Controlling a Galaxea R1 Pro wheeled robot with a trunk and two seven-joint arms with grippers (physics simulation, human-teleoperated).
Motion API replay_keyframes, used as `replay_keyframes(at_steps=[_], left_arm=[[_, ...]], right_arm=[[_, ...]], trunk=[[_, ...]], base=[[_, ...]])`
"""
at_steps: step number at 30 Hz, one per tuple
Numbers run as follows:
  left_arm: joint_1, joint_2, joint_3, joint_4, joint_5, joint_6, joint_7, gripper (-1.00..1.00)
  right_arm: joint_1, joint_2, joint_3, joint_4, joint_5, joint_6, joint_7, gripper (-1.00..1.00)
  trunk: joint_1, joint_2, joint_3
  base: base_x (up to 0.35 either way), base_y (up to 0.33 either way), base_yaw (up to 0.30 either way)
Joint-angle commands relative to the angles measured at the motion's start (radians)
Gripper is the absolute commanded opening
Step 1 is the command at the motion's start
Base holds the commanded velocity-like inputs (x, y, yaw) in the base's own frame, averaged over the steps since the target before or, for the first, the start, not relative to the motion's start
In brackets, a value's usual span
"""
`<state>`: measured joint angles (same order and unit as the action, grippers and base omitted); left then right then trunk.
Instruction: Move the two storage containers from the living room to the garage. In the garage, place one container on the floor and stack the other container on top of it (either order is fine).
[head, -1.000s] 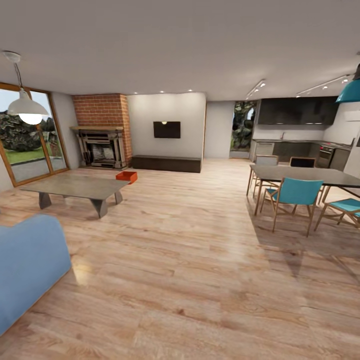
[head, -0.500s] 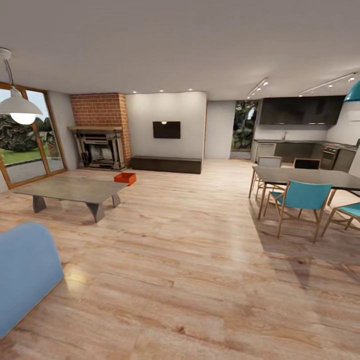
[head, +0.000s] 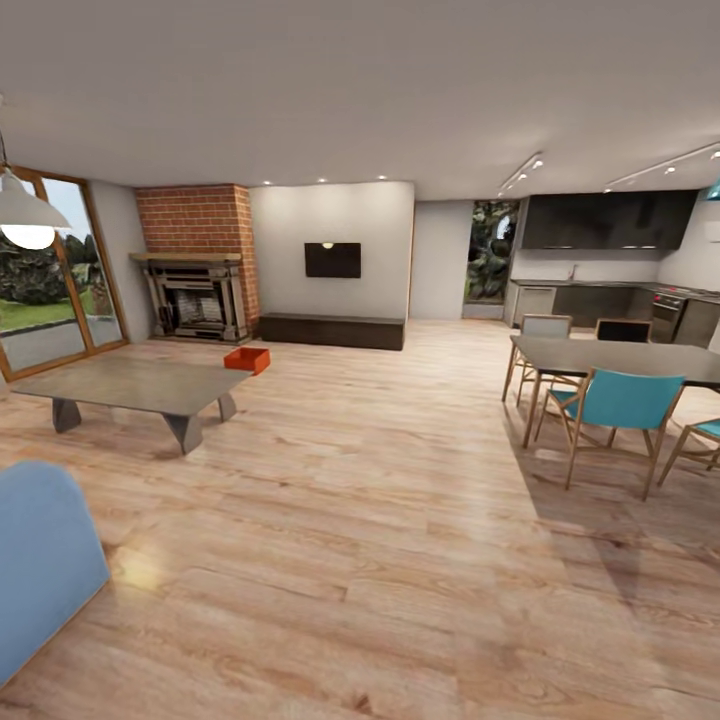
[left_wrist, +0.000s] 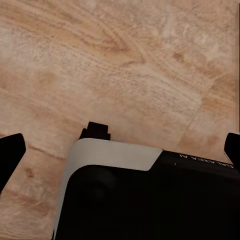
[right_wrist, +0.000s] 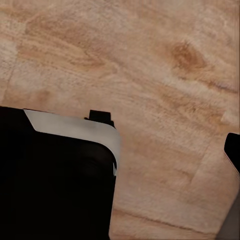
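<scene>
Step in hand, we judge: approach across the living room; one storage container (head: 248, 359) sits on wood floor (head: 380, 520) beyond the grey table (head: 140, 385), near the fireplace (head: 195, 297); gripper states we cannot tell; next: drive closer.

Head camera moved forward: sofa (head: 40, 560), grey table (head: 130, 385) and storage container (head: 247, 359) shifted leftward in frame.

Bright, even room. Daylight enters through the glass doors (head: 45, 270) on the left; small ceiling spotlights (head: 320, 181) and a lit pendant lamp (head: 25, 215) glow. The dining table (head: 610, 358) casts soft shadows on the wood floor (head: 380, 520). Wide-angle stretching at edges; wrist views slightly soft.
</scene>
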<state>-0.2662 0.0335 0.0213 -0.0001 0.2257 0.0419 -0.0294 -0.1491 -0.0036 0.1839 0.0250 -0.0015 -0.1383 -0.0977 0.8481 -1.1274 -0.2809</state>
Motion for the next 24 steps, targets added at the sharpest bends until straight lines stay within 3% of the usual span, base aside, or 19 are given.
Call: replay_keyframes(at_steps=[1, 24], left_arm=[[-0.001, 0.0, 0.002, 0.0, 0.007, 0.004, -0.003, 1.0], [-0.001, 0.0, 0.002, 0.0, 0.008, -0.003, -0.003, 1.0]], right_arm=[[-0.001, 0.0, 0.006, 0.003, 0.0, -0.004, -0.003, 1.0], [-0.001, 0.001, 0.005, 0.003, 0.001, -0.006, -0.003, 1.0]], trunk=[[0.001, -0.001, -0.001], [0.001, -0.001, -0.001]], base=[[0.324, 0.0, 0.0], [0.324, 0.0, 0.0]])
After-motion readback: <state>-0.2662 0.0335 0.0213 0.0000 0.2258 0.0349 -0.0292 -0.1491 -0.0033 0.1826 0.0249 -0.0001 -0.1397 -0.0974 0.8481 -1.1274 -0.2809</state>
